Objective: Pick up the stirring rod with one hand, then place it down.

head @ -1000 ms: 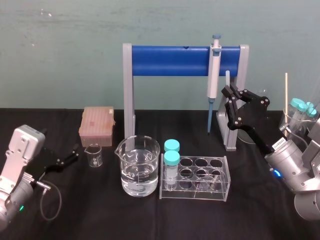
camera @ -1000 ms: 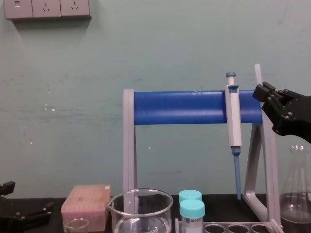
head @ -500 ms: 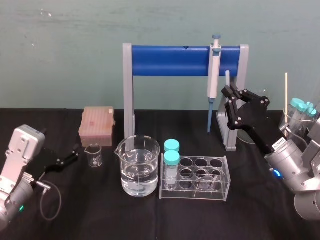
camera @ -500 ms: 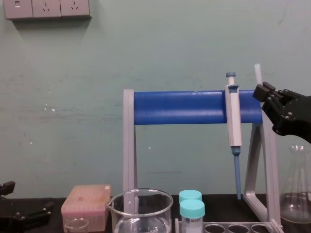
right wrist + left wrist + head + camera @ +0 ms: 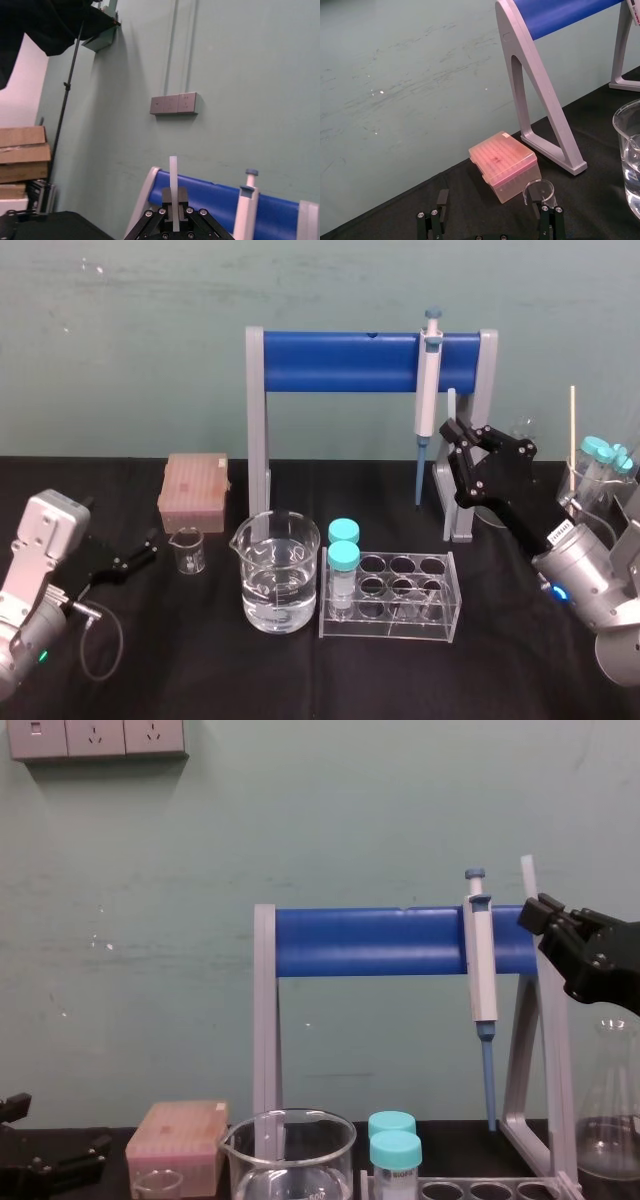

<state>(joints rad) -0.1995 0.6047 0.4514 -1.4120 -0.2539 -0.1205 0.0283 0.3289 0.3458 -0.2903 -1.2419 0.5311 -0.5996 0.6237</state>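
Note:
The stirring rod (image 5: 452, 406) is a thin whitish rod standing upright, clamped near its upper part in my right gripper (image 5: 449, 430), the hand, which is shut on it. They are raised above the table, just in front of the blue stand's right leg. In the chest view the stirring rod (image 5: 526, 876) sticks up above the right gripper (image 5: 537, 914). The right wrist view shows the stirring rod (image 5: 173, 175) rising from between the fingertips (image 5: 166, 196). My left gripper (image 5: 140, 551) rests low at the left, open, with its fingers (image 5: 548, 216) next to a small beaker.
A blue-barred stand (image 5: 360, 361) holds a white-and-blue pipette (image 5: 427, 390). In front stand a water beaker (image 5: 277, 573), a clear tube rack (image 5: 392, 596) with teal-capped tubes, a small beaker (image 5: 187, 549) and a pink tip box (image 5: 194, 490). A flask (image 5: 609, 1120) and capped tubes (image 5: 603, 458) stand at the right.
My right arm has shifted slightly left and down with the rod still in its grip. The left arm has not moved.

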